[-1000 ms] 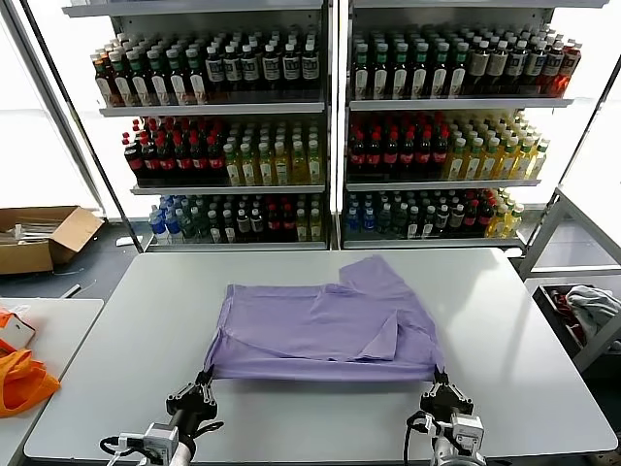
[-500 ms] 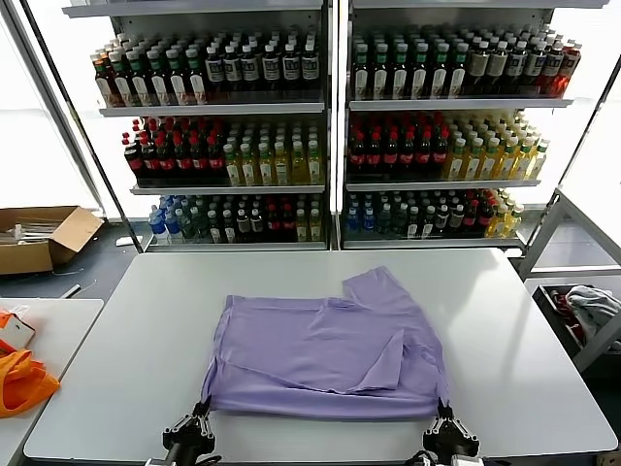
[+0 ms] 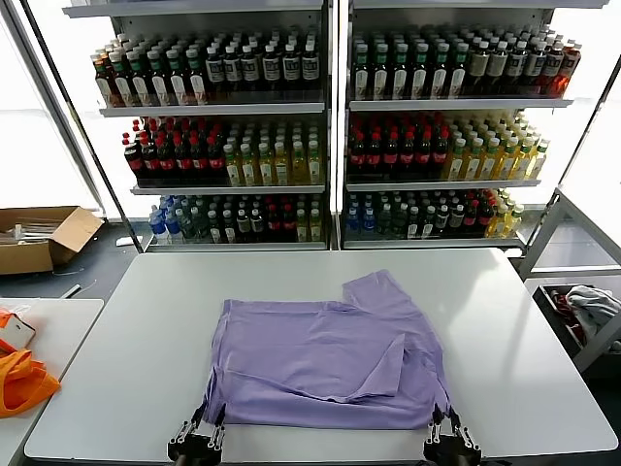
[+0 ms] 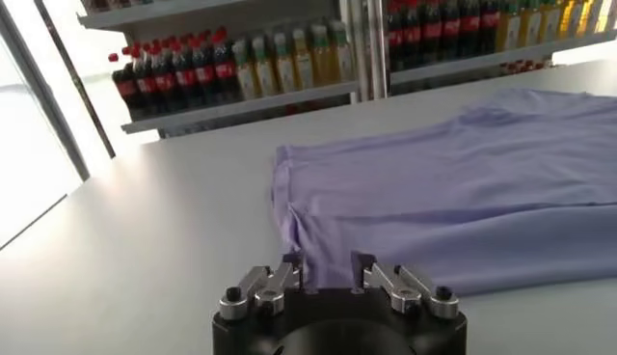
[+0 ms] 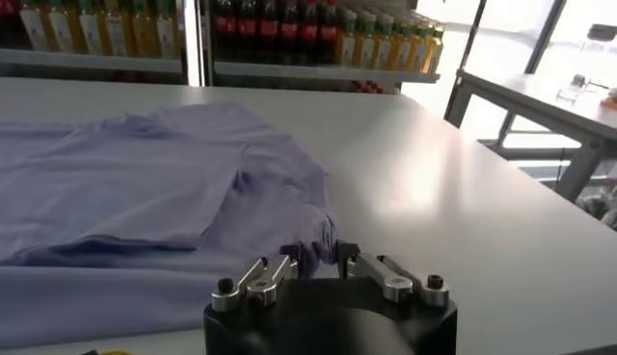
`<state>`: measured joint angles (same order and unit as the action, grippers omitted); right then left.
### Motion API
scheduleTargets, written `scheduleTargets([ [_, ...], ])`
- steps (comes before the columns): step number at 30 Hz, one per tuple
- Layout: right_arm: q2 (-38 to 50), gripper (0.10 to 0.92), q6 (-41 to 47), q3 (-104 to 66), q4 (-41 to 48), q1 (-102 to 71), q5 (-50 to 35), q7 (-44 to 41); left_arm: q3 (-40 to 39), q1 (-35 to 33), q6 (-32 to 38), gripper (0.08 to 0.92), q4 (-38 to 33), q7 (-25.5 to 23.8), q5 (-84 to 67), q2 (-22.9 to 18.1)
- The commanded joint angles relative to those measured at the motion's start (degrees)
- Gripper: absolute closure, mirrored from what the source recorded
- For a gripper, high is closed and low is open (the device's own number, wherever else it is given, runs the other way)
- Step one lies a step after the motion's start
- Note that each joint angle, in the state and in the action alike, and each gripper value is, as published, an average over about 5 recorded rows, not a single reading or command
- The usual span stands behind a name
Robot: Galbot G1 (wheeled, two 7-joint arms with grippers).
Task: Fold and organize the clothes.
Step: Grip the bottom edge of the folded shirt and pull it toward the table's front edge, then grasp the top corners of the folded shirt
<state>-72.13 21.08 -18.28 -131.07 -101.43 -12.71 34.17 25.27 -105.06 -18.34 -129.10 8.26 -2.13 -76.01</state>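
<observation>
- White table (image 3: pixel 116 320) stands before bottle shelves (image 3: pixel 330 126).
- Lavender T-shirt (image 3: pixel 320 354) lies folded at table centre.
- Left gripper (image 3: pixel 197 439) and right gripper (image 3: pixel 449 442) each release a near-edge corner.

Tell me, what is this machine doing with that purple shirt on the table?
A two-armed robot is folding a lavender T-shirt spread on a white table in front of shelves of bottled drinks. Its left gripper and right gripper are at the table's near edge, each at one near corner of the shirt. The wrist views show cloth between the fingers on both sides, but it is letting go of both corners. The shirt is partly folded, with one sleeve sticking out at the far side.
</observation>
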Motion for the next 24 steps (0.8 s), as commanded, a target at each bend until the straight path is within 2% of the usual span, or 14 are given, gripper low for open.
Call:
scheduleTargets([
  [1,-0.2,0.517,1.7,-4.2,-2.4,3.5,-0.9,-1.5,2.1,3.8,-0.9,0.504,-6.2,-0.4,-0.9,-0.4],
  [7,0.7,0.343,3.0,-9.4,0.5,12.2,-3.0,-5.9,7.3,9.9,-2.2,0.331,-5.2,-1.9,-7.2,3.0],
  [12,4.2,0.223,2.3,-11.1,8.5,25.9,-7.9,-12.3,8.2,17.4,-1.2,0.204,-0.5,-8.3,-9.6,8.1],
  [18,12.7,0.203,5.0,-4.1,19.0,41.8,-11.9,-24.2,4.4,29.1,-2.1,0.178,7.4,-13.5,-11.6,12.3],
  [24,17.5,0.202,10.4,5.3,26.5,55.7,-11.9,-28.1,0.2,39.4,-5.1,0.177,15.3,-13.8,-17.1,16.4],
])
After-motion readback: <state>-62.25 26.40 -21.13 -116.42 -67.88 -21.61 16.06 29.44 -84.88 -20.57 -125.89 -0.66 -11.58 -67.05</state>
